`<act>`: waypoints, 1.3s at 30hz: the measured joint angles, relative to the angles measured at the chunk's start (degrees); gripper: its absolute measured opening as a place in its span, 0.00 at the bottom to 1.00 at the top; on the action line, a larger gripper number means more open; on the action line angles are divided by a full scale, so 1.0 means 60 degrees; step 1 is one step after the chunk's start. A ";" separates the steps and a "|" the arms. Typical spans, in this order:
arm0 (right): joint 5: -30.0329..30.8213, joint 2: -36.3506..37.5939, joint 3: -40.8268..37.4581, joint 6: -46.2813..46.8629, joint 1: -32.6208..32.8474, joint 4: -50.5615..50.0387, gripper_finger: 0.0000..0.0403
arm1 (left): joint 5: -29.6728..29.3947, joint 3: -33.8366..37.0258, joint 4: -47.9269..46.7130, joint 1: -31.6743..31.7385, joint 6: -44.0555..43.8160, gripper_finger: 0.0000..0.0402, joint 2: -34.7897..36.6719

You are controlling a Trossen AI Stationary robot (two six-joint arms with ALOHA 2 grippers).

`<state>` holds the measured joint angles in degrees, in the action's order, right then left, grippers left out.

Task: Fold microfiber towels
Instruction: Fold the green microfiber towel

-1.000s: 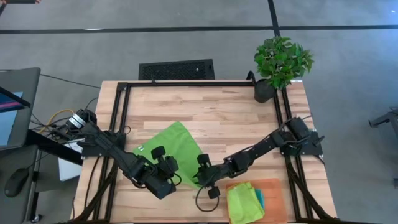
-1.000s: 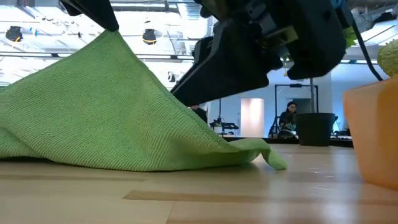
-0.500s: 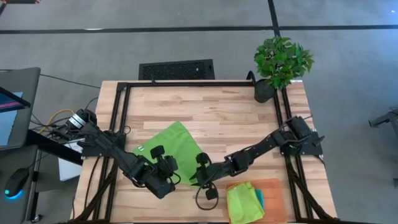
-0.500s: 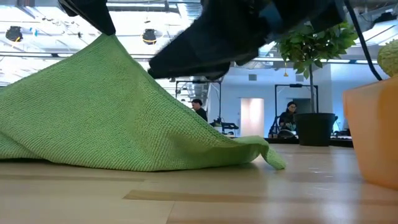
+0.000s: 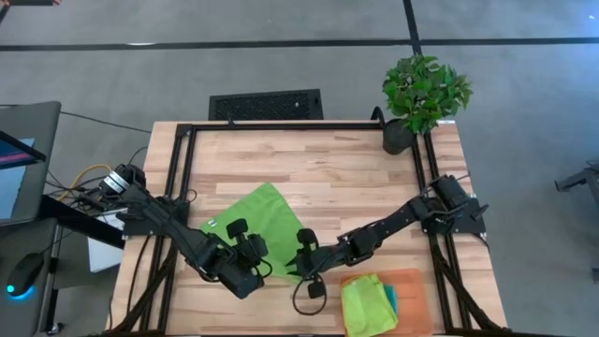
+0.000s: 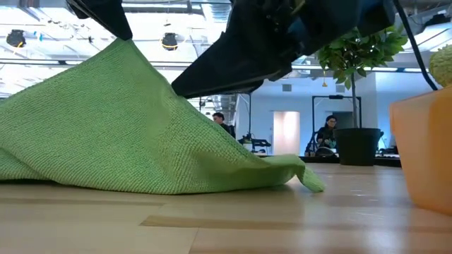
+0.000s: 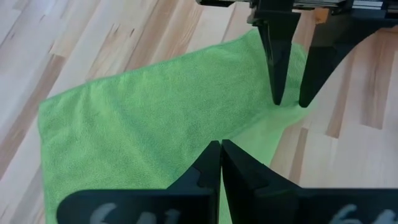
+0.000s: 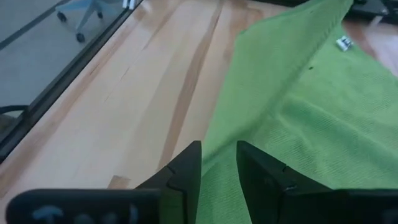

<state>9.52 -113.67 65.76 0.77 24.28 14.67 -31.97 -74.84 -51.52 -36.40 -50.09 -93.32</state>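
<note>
A lime green towel lies spread on the table's near left part, with one part drawn up into a peak. My left gripper is shut on that peak and also shows in its wrist view. My right gripper is open at the towel's near right edge. Its fingers stand on either side of the raised edge; I cannot tell whether they touch it. A folded lime green towel and a teal one lie in the orange bin. The yellow towel is hidden. My left gripper pinches a raised ridge of the lime green towel between its two fingers, near the towel's near edge. The fingers come from above, slanting down. The cloth hangs from them like a tent, and its far and left parts lie on the table.
A potted plant stands at the far right corner. A black frame runs round the table's far edge and sides. Bare wood lies between the towel and the plant. People stand in the room behind.
My right gripper has risen slightly at the lifted towel's near right edge. My left gripper has kept the towel's peak up in the same place.
</note>
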 joint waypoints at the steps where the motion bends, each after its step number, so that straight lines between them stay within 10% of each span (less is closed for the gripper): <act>1: 0.0000 0.0000 0.0000 0.0043 0.0002 -0.0068 0.31 | 0.0001 0.0001 0.0003 0.0000 -0.0002 0.00 0.0000; 39: -0.0044 -0.0004 -0.0004 0.0637 0.0148 -0.2355 0.30 | -0.1318 -0.1389 0.0188 -0.0131 0.1229 0.00 -0.0007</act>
<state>9.26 -113.69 65.73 4.60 25.17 0.54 -39.88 -83.17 -50.40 -37.19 -42.71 -93.36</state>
